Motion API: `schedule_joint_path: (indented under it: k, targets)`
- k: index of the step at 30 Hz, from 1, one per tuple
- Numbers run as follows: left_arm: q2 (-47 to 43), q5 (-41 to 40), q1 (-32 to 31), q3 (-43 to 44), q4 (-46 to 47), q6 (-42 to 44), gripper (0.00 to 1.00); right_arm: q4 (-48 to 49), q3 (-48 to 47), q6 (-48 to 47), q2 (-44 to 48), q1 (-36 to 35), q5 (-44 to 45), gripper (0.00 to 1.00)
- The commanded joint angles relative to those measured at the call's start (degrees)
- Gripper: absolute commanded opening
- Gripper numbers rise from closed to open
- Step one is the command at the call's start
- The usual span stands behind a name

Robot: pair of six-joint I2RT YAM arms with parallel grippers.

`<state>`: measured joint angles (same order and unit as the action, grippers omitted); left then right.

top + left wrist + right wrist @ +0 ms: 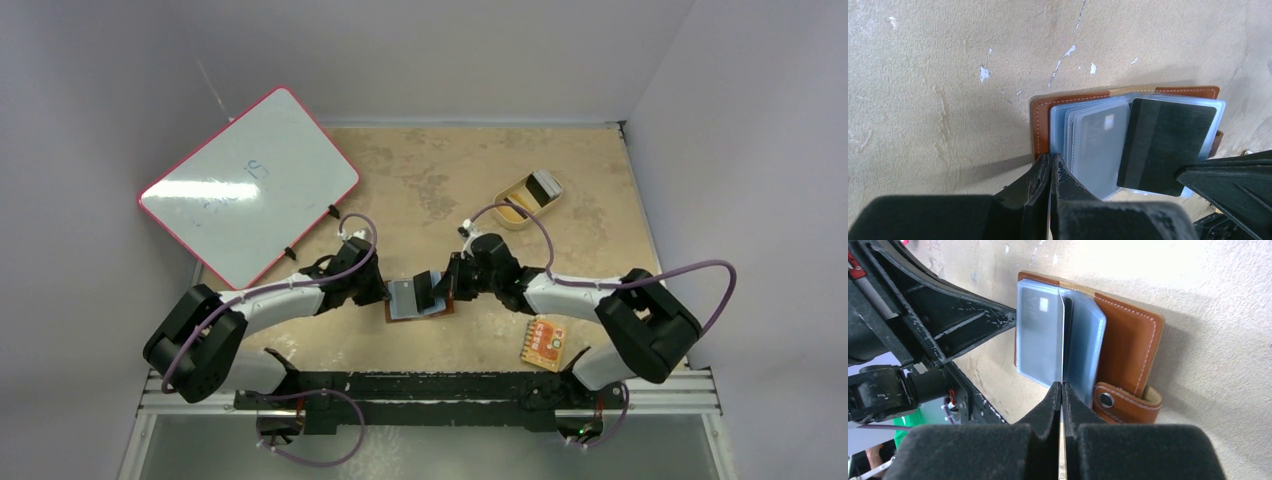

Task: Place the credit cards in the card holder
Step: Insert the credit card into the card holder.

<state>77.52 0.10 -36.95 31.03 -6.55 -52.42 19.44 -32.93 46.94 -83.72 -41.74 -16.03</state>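
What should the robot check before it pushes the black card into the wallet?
1. Card holder lies open on the table: ok.
2. Left end effector is shut on the card holder's near edge, pinning it: ok.
3. Right end effector is shut on the black card: ok.
4. Black card lines up with the clear pockets: not ok, it sits slightly askew over them.
5. Card's leading edge is already inside a pocket: cannot tell.
6. Second card lies ready in the tan dish: ok.
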Motion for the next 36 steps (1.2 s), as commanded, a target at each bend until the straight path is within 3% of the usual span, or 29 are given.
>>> schedule_joint_path:
  k: [1, 16, 29, 36]
  targets:
    - [-0.6, -1.7, -0.1, -0.7, 0.0, 0.8, 0.0, 4.3, 1.2, 1.3, -0.8, 0.0, -0.3, 0.0]
    - [-0.8, -2.6, -0.1, -0.9, -2.1, -0.3, 0.0, 1.5, 4.0, 2.6, 2.6, 0.0, 7.0, 0.0]
    - [-0.7, -2.4, -0.1, -1.5, -1.7, -1.2, 0.0, 8.1, 5.7, 4.0, 0.1, 0.0, 1.5, 0.0]
    - [-0.6, -2.6, -0.1, -1.7, -1.7, -1.4, 0.0, 1.5, 4.0, 4.0, 5.8, 0.0, 3.4, 0.0]
